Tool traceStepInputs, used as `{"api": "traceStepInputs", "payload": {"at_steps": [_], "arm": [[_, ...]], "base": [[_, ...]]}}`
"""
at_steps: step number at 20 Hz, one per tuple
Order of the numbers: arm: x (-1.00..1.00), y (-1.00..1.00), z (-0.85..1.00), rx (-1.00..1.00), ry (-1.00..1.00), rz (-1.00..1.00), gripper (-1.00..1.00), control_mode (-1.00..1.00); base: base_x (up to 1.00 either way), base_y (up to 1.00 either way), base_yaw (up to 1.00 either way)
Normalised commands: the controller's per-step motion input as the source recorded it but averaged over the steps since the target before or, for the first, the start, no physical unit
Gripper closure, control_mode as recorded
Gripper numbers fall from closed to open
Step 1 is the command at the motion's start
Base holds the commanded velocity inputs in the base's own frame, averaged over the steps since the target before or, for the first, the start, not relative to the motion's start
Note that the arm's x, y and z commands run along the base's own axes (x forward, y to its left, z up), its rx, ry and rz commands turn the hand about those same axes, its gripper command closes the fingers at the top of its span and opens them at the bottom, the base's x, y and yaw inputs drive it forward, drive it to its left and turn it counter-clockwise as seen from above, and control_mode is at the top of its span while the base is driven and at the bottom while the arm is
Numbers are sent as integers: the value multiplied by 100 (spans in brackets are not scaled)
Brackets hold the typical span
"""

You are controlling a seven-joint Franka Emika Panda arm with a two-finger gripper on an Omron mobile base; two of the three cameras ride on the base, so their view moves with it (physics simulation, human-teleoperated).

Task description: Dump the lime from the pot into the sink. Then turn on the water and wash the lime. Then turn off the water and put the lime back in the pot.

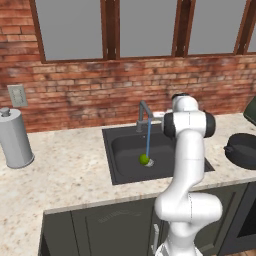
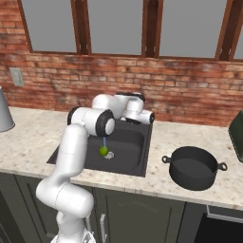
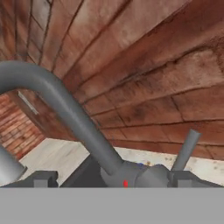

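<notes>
White arm (image 1: 187, 165) rises near counter edge, reaching far over basin. Small bright green round lime (image 1: 144, 159) lies in black rectangular recessed sink (image 1: 118, 150), near silver drain, under thin blue water stream; round, no clear long axis. Wide dark grey-black pot (image 2: 193, 167) stands upright on speckled counter (image 1: 70, 175) right of sink, opening up, side handles left-right. Grey angular metal faucet (image 3: 65, 109) at sink's far edge; gripper (image 3: 111, 180) close at faucet base, jaws spread wide, holding nothing. Tall grey metal canister (image 1: 15, 138) far left. Red brick wall (image 1: 90, 90) behind.
</notes>
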Motion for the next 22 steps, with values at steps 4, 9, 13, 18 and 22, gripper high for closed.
{"api": "traceStepInputs", "payload": {"at_steps": [4, 9, 13, 18, 22], "arm": [[37, 0, 0, 9, 0, 2, -100, -100], [31, 0, 0, 12, 0, 6, -100, -100], [25, 0, -1, 12, 0, 8, -100, -100], [8, 15, 0, 10, 0, 9, -100, -100], [1, 46, 2, 6, -6, 9, -100, -100]], "base": [[0, 0, 0], [0, 0, 0], [0, 0, 0], [0, 0, 0], [0, 0, 0]]}}
